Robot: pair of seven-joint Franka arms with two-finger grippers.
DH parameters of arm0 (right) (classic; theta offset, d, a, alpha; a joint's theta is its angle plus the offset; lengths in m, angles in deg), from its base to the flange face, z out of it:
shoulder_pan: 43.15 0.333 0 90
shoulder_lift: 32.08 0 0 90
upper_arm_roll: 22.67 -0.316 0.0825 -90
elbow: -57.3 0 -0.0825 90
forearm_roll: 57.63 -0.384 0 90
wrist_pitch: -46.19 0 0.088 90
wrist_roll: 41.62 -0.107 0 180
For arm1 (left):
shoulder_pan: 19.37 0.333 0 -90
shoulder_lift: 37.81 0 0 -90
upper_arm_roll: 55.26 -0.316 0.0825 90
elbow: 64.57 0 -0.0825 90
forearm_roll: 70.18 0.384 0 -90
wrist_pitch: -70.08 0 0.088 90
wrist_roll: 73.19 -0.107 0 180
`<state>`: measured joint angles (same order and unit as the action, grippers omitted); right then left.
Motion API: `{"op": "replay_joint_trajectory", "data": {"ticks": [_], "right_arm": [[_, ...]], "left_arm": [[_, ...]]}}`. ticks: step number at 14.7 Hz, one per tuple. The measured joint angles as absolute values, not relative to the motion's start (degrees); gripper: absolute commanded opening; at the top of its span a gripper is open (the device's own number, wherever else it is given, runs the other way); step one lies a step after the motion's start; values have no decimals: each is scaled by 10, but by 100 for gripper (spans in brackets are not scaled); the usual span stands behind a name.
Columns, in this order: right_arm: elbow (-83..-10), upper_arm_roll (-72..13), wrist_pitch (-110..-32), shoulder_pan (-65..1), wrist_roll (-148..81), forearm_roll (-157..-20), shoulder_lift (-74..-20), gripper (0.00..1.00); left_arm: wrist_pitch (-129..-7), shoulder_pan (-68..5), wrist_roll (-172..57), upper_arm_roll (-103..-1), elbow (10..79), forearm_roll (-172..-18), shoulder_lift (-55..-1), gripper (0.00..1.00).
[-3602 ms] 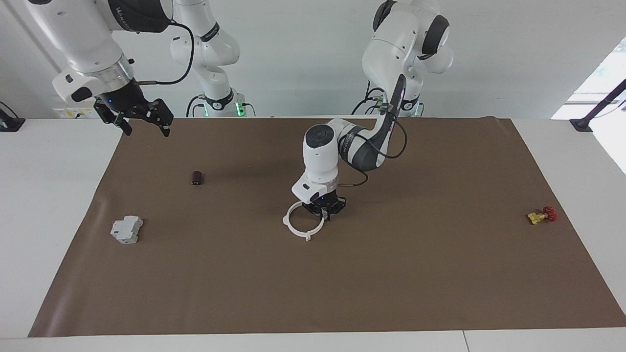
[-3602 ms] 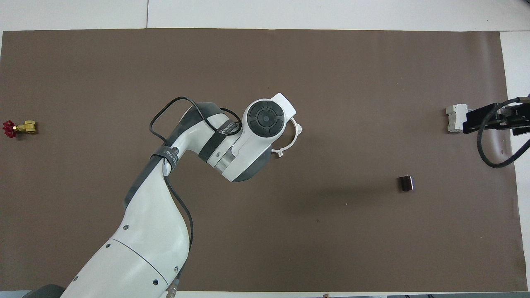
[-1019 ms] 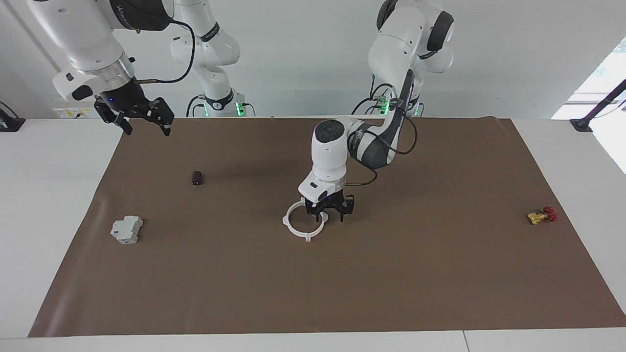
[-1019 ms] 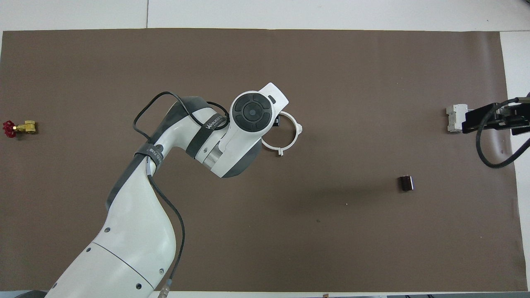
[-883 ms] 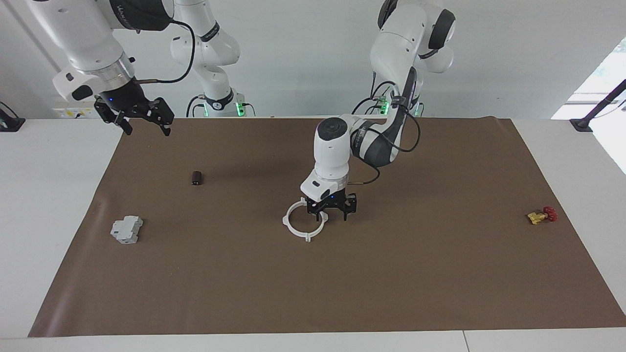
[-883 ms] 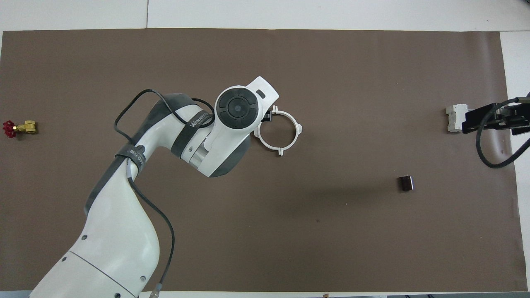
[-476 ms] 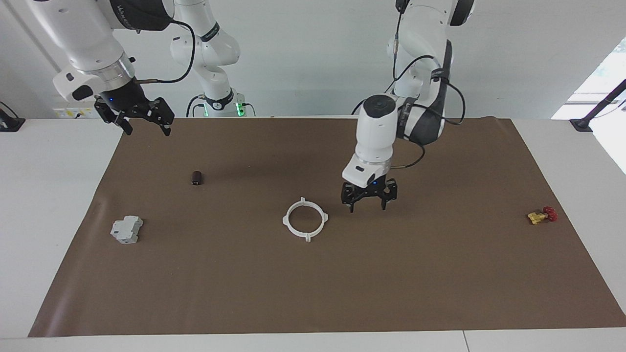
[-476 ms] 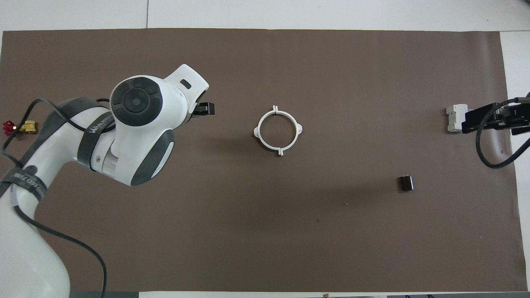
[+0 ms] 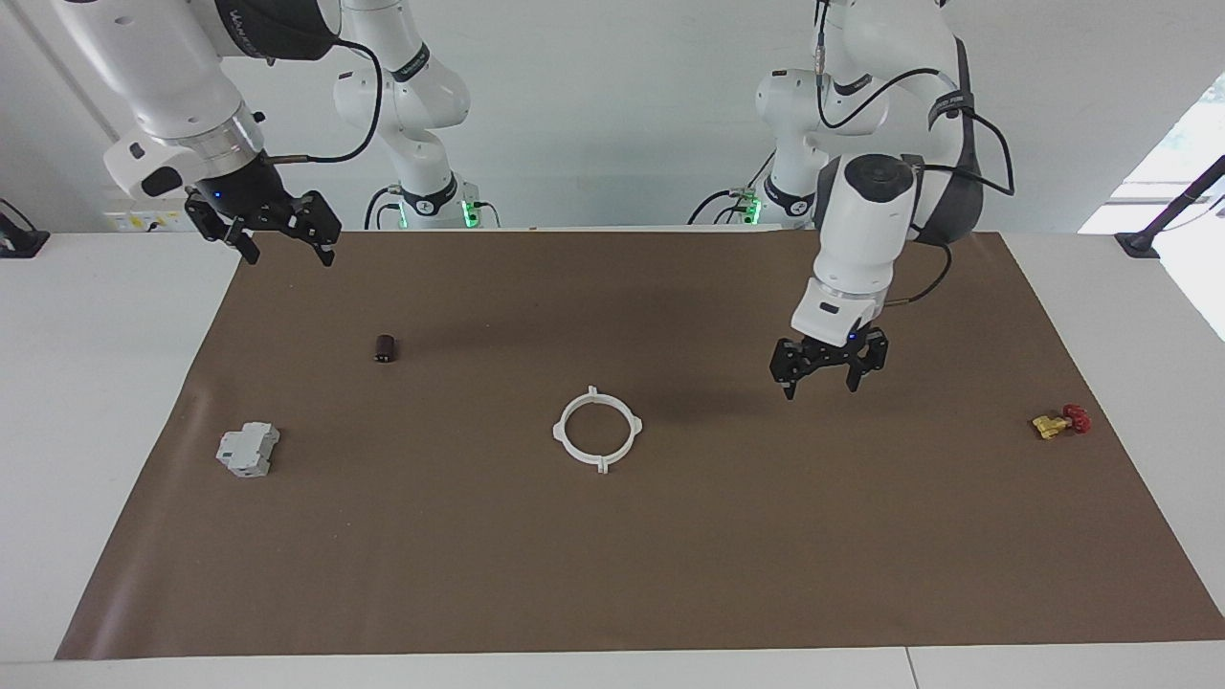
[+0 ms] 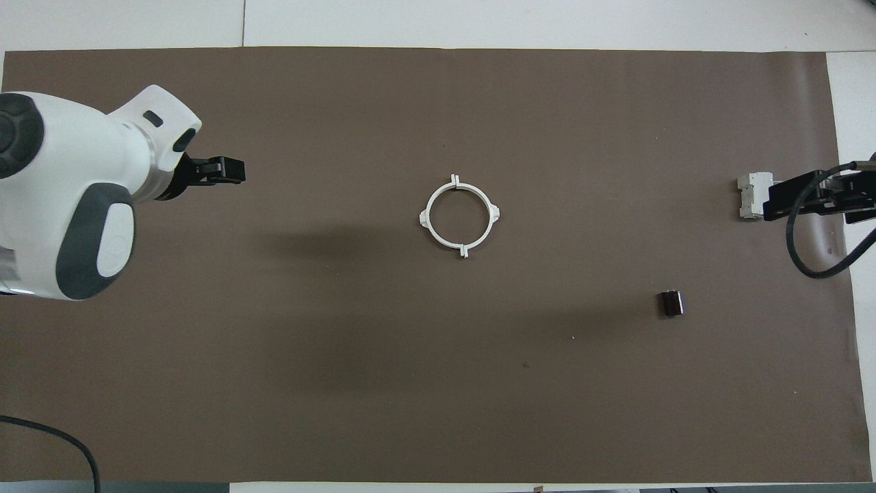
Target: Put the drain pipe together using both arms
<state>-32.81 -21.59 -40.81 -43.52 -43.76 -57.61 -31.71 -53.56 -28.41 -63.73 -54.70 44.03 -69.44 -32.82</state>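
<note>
Joined drain pipe (image 9: 597,430) mid-mat, left gripper (image 9: 829,375) and right gripper (image 9: 284,244) raised, fingers wide.

Lighting: bright, even; soft shadows on the brown mat (image 10: 438,383); daylight glare at 3 o'clock, facing view; focus sharp.

One white ring (image 9: 597,429) with four small tabs lies on the tabletop (image 9: 612,574), along with one grey boxy block (image 9: 248,450), one small dark cylinder (image 9: 385,348) and one little red-and-yellow valve (image 9: 1059,421). Two robot arms are in view, each with one black hand: the left hand (image 9: 829,378) and the right hand (image 9: 285,244).
</note>
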Motion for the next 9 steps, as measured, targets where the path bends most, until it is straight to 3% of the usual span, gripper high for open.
{"op": "replay_joint_trajectory", "data": {"ticks": [4, 9], "right_arm": [[-328, -216, -408, -435, -438, -576, -317, 100], [-328, -216, -408, -435, -438, -576, -317, 100]], "left_arm": [[-449, -223, -724, -548, 412, -702, -371, 100], [-331, -210, -744, -548, 312, -702, -381, 100]]}}
